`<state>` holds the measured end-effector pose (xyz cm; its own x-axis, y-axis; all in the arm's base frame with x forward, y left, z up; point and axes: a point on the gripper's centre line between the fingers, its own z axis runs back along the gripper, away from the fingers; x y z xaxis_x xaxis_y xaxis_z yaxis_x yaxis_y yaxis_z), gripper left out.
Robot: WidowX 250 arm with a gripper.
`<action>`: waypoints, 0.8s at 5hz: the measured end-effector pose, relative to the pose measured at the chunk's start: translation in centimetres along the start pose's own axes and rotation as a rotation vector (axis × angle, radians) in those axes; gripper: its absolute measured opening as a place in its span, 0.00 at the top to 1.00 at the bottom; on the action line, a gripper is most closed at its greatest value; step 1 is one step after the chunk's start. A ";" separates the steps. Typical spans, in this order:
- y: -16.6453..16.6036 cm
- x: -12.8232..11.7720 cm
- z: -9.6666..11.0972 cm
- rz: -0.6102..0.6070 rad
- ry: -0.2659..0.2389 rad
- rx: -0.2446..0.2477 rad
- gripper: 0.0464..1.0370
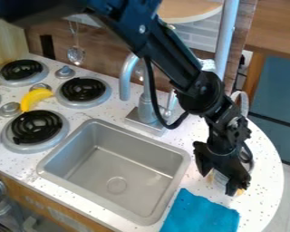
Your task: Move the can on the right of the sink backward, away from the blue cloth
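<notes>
Align gripper (218,185), spread wide about the pale, partly hidden object (219,178) on the counter (265,158) beside the sink (114,165), squarely with both sides before closing evenly, clear of blue cloth (200,214).

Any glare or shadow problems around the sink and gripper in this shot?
Camera view: soft sheen on the metal sink, basin detail still readable; pale highlights along the faucet; black gripper is dark against the bright counter and partly hides a pale item.
</notes>
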<state>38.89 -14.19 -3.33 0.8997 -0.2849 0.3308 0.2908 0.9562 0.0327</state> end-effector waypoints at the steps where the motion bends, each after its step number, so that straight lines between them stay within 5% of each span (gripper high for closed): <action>1: 0.2 1.2 -0.6 -0.011 -0.005 0.014 0.04; 4: 1.7 3.8 -1.8 0.043 -0.020 0.046 0.04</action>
<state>43.34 -13.80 -3.70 0.9042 -0.2423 0.3517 0.2362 0.9698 0.0611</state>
